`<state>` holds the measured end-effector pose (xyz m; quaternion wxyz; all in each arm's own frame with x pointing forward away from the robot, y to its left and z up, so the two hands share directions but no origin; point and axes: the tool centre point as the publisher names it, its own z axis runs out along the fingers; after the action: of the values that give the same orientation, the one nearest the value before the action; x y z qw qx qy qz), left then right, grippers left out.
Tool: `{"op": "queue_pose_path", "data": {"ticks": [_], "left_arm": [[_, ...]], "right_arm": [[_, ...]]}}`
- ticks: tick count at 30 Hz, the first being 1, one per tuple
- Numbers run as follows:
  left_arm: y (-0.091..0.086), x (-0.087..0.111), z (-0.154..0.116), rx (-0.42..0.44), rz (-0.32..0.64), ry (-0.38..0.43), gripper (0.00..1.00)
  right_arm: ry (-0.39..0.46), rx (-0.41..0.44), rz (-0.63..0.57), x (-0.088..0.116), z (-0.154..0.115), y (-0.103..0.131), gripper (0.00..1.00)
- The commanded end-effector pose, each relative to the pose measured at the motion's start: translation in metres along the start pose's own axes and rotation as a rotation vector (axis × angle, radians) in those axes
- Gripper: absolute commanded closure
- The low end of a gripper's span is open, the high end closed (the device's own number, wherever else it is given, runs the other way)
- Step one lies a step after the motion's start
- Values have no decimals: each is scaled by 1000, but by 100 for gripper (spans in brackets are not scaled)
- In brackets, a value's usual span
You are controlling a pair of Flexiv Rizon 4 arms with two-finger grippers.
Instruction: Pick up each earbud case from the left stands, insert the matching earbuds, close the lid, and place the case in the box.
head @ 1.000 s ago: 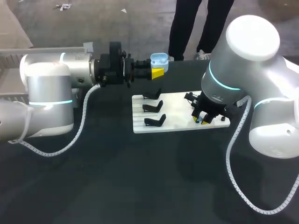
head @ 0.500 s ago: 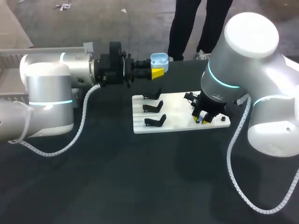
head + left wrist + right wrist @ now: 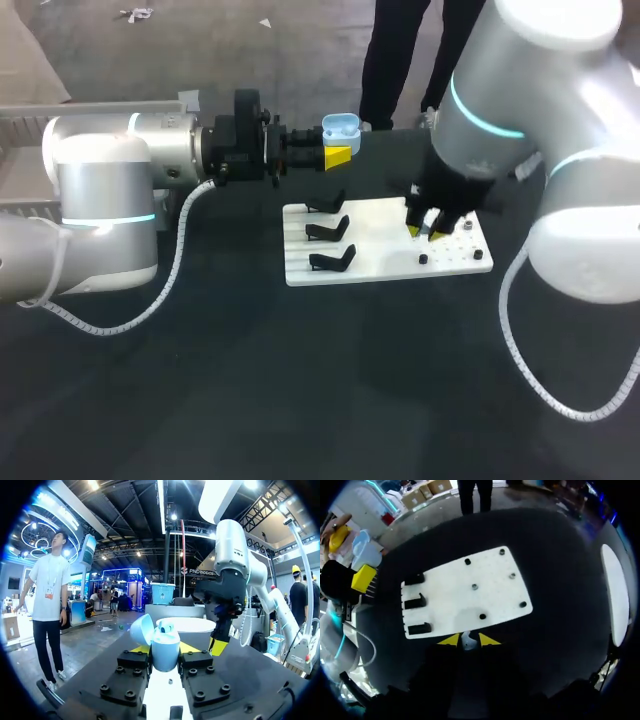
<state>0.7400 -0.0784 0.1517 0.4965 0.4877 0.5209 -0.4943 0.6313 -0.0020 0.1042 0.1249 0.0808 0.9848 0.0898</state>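
L pincer is clamped on a pale-blue rounded glossy plastic earbud case. It holds the case in the air just off the far-left corner of a flat white rectangular board, lid flipped open, w/ one white bud seated inside. R pincer hangs over the board's right part, tips nearly together, w/ a small white earbud seemingly nipped btwn them. Three black angled stands line the board's left side, and small round black pegs dot the right half. The counter is matte and dark.

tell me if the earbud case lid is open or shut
Open: the light blue case in the left gripper has its lid swung back, interior exposed.
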Motion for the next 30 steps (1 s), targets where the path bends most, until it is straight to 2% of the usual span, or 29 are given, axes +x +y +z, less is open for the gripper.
{"op": "queue_pose_path", "data": {"ticks": [1,9,19,22,30], "left_arm": [[-1,1,0,-5,4,-5,100],[-1,1,0,-5,4,-5,100],[-1,1,0,-5,4,-5,100],[-1,1,0,-5,4,-5,100],[-1,1,0,-5,4,-5,100]], "right_arm": [[40,-4,-54,-5,-29,10,100],[37,-15,-210,-17,-57,41,100],[49,59,-471,-25,-72,78,100],[15,48,-511,-26,-79,86,100],[15,48,-511,-26,-79,86,100]]}}
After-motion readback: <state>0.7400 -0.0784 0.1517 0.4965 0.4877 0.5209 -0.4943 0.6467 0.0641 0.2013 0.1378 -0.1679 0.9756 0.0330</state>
